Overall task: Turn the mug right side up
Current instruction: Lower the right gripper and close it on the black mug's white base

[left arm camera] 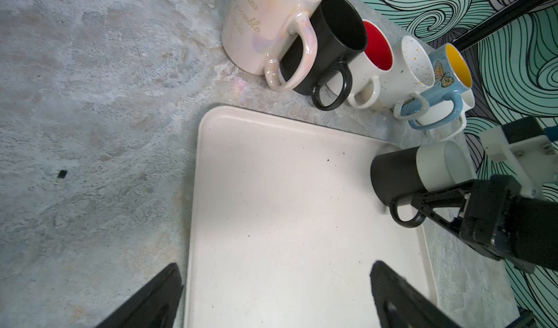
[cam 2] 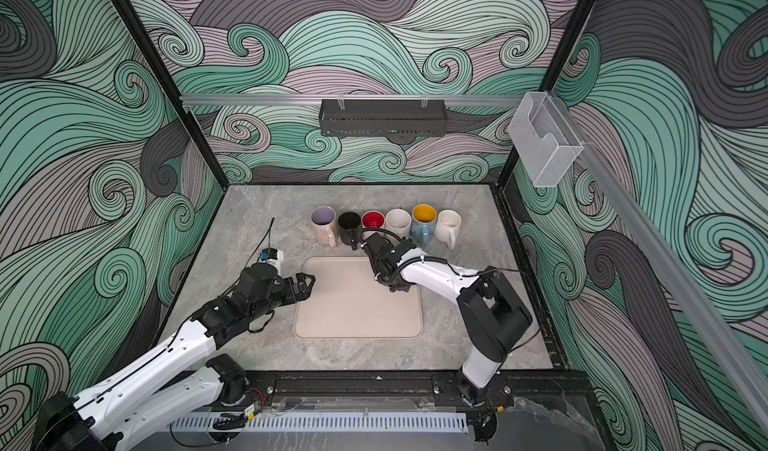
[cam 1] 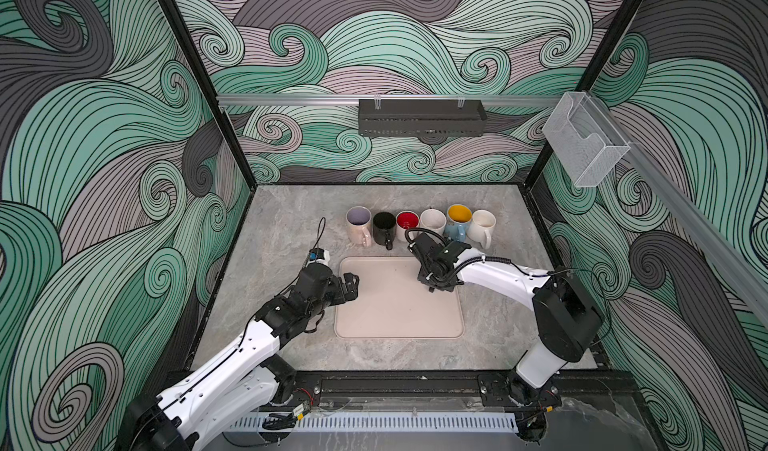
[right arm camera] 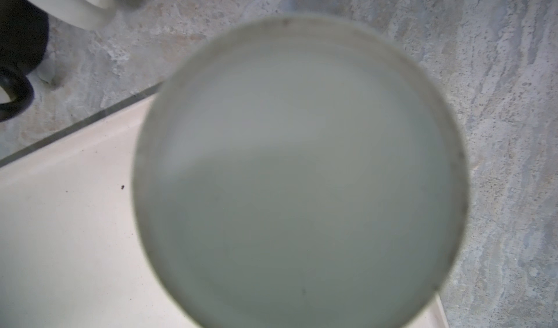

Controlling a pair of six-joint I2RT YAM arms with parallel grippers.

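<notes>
Over on the left, the left gripper (cam 1: 354,286) hangs at the left edge of the tray (cam 1: 395,312), jaws wide apart, nothing in them. Along the far side sits a row of six mugs (cam 1: 419,222), all mouth up: pearly pink, black, red inside, speckled, blue with yellow inside, plain white. At the tray's far right corner is the mug (left arm camera: 401,175) that matters. It's black with a pale grey base, and it's base up, mouth toward the tray. The right gripper (cam 1: 434,286) sits over it from above, and in the left wrist view its fingers are at the handle (left arm camera: 404,219), not yet closed on it. Can't tell if the rim is off the tray.

So I'd say we're at the grab stage, flip not done. Next it needs a closed grip, a lift clear of the tray, a half roll of the wrist, then a set-down without clipping the row behind.

Writing: there's gold cursive on the pink mug (left arm camera: 265,30). I make out something like "posible" and no more. The blue mug (left arm camera: 444,69) has a butterfly, no words. No brands readable.
</notes>
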